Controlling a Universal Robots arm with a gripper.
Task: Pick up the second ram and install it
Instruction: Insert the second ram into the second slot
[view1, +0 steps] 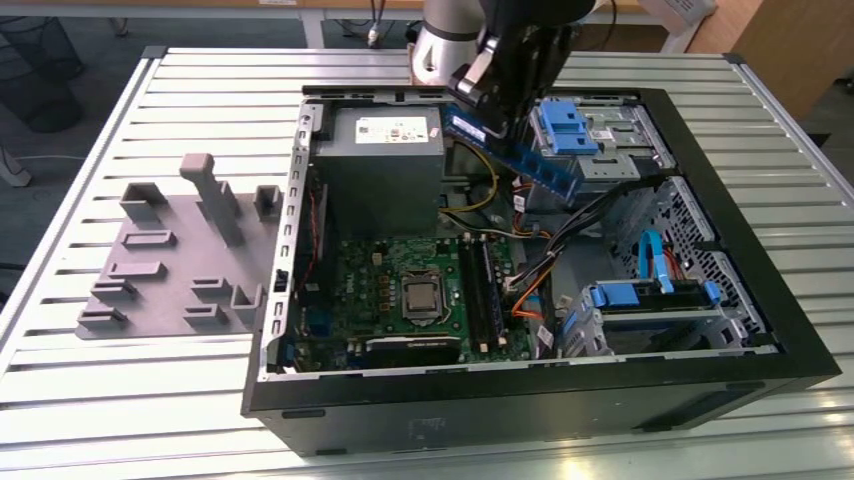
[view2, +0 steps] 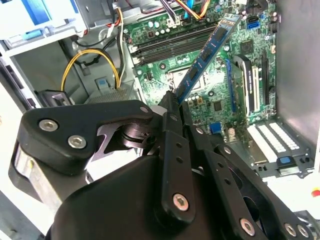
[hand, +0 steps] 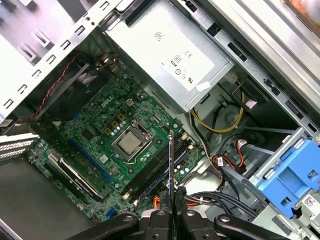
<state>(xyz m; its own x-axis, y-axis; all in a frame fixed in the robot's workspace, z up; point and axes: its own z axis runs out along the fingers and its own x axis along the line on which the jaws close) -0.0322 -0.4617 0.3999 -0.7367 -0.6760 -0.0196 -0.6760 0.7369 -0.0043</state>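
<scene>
In the middle of the exterior view lies the open computer case (view1: 787, 340), black-walled, resting on a slatted metal table (view1: 80, 390), with a grey plastic fixture (view1: 174, 260) standing to its left. Inside the case the silver power supply (view1: 380, 150) fills the upper middle, the green motherboard (view1: 387, 290) sits below it toward the lower centre, and blue drive brackets (view1: 567, 125) sit at the upper right. The arm comes in from the top centre of that frame, and its gripper (view1: 497, 108) hangs above the case's upper part. The claw is pinched narrow on the second ram (view2: 207, 52), holding it near the middle, so the stick juts out free on both sides; in the exterior view it slants down to the right through the fingers, and in the first wrist view it shows edge-on as a thin dark line (hand: 171, 165) over the long black memory slots (hand: 155, 167) beside the processor socket (hand: 131, 143). It is in the air, not touching the board. I judge the stick light, stiff and thin, with fragile chips and contacts; it is best held by its short edges and bare board faces, and kept straight, since a sideways load could snap it.
</scene>
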